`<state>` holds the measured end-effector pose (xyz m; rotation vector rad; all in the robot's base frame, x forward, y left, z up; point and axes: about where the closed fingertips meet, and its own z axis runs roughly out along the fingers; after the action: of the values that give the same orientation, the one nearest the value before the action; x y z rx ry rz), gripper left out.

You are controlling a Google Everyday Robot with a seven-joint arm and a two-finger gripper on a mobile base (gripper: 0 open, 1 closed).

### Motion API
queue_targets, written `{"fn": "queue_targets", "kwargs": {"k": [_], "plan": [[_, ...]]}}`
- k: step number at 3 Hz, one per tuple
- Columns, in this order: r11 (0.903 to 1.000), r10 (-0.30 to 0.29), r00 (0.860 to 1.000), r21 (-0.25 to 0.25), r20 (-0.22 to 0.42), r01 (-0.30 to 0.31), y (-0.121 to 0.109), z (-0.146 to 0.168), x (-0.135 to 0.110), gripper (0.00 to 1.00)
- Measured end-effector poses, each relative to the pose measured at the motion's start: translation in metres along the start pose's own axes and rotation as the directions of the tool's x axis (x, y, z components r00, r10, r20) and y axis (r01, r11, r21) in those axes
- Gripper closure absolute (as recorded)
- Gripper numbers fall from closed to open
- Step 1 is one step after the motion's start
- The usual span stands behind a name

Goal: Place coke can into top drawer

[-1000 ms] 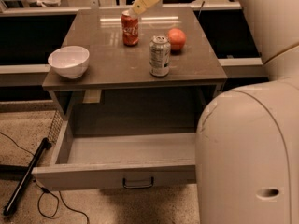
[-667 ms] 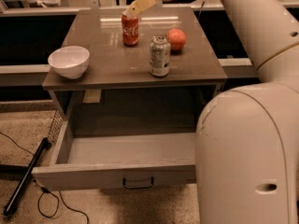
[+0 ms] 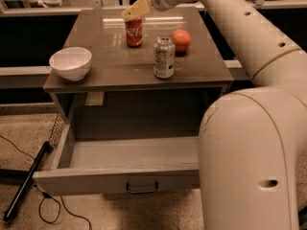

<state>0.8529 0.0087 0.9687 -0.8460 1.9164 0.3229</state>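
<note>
The coke can (image 3: 134, 31), red with white script, stands upright at the back middle of the grey table top (image 3: 115, 71). My gripper (image 3: 133, 12) reaches in from the upper right and sits right at the can's top, covering it. The can still rests on the table. The top drawer (image 3: 115, 180) is pulled out below the table top, with its dark handle (image 3: 142, 188) at the centre of the front panel. Its inside shows nothing in it.
A white bowl (image 3: 71, 63) sits at the table's left front. A taller silver can (image 3: 164, 57) and a round orange-red fruit (image 3: 181, 40) stand right of the coke can. My arm's large body (image 3: 249, 162) covers the drawer's right end. A black rod (image 3: 26, 181) and cable lie on the floor at left.
My gripper has moved left and down, from above and right of the coke can to right at its top. The can and drawer have not moved.
</note>
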Motion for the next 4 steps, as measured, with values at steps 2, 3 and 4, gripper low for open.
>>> {"fn": "queue_targets", "kwargs": {"k": [2,3,4], "plan": [[0.996,0.089,0.995,-0.008,-0.038,-0.089,0.014,0.059,0.03,0.0],[0.9929,0.117,0.992,-0.017,-0.044,-0.118,0.015,0.08,0.036,0.0],[0.992,0.119,0.992,-0.038,-0.041,-0.121,0.02,0.101,0.032,0.0]]}}
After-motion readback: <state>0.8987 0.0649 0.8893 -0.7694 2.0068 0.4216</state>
